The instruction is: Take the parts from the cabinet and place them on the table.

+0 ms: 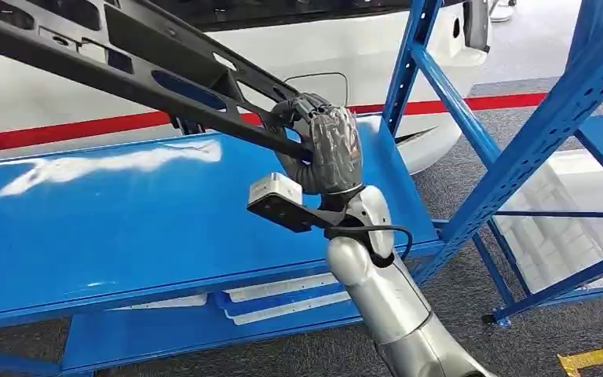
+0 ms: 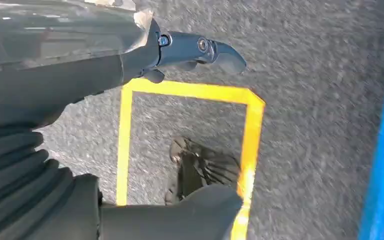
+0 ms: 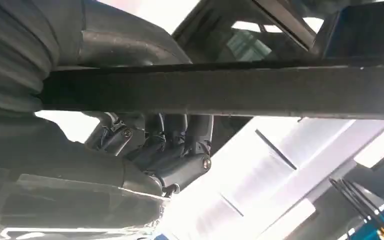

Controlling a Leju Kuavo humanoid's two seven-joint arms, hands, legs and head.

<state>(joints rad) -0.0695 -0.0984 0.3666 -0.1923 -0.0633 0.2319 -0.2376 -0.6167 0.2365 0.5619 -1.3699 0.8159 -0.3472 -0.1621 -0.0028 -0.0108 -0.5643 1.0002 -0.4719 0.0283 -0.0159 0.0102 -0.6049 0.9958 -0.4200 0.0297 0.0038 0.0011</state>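
Above the blue table [image 1: 126,228], long black slotted part [image 1: 126,63], right hand [image 1: 326,145] gripping

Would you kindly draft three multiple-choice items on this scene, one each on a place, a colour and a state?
1. Where is the long black part?
A. lying flat on the floor
B. held up above the blue table
C. standing upright on the white car

2. What colour is the taped outline on the floor under the left hand?
A. yellow
B. green
C. white

3. What is the right hand doing?
A. hanging with nothing in it
B. pressing flat on the table
C. gripping the part's bar

Answers: 1 B, the head view shows the part in the air over the table. 2 A, the left wrist view shows yellow tape. 3 C, its fingers wrap the bar.
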